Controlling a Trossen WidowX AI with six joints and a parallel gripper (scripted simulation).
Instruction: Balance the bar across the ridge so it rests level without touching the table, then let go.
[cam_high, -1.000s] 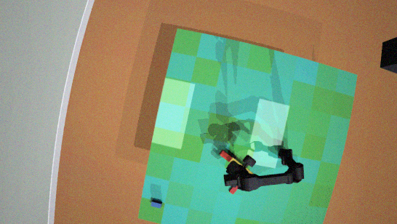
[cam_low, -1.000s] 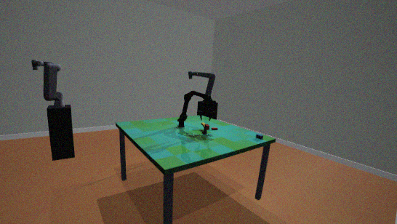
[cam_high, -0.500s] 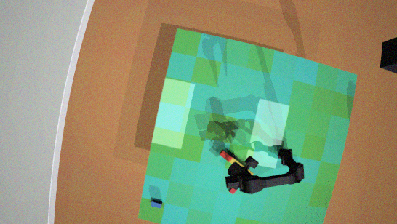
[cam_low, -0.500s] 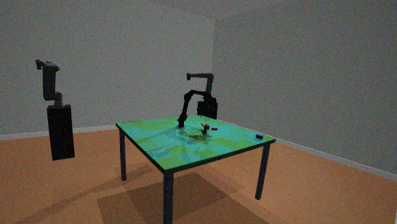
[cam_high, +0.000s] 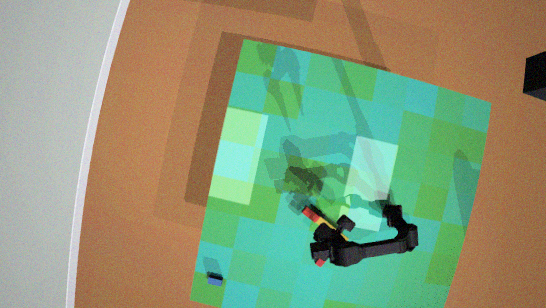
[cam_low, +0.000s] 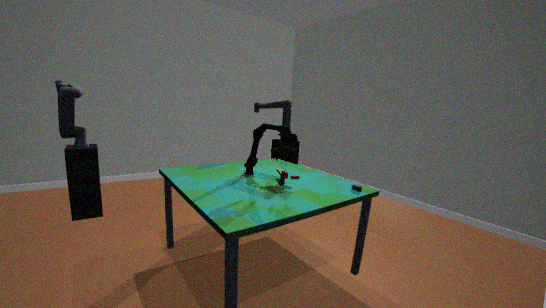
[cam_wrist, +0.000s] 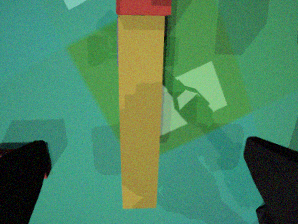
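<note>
The bar, yellow (cam_high: 327, 222) (cam_low: 279, 171) (cam_wrist: 142, 100) with a red part (cam_high: 310, 213) (cam_low: 284, 174) (cam_wrist: 140, 7) at one end, appears raised above the table. A small dark support (cam_low: 282, 181), seemingly the ridge, shows under it in the exterior view; the bar hides the ridge in the wrist view. Whether the bar is exactly level cannot be told. My gripper (cam_high: 332, 237) (cam_low: 282, 160) (cam_wrist: 149, 149) is open and empty above the bar, its fingers wide apart on either side with clear gaps in the wrist view.
A red block (cam_high: 320, 262) (cam_low: 295, 177) lies on the table (cam_high: 280, 240) (cam_low: 320, 200) near the bar. A blue block (cam_high: 215, 280) (cam_low: 356, 188) lies farther off, near a table edge. Two other arms (cam_low: 66, 112) (cam_low: 286, 117) stand on dark pedestals beyond the table.
</note>
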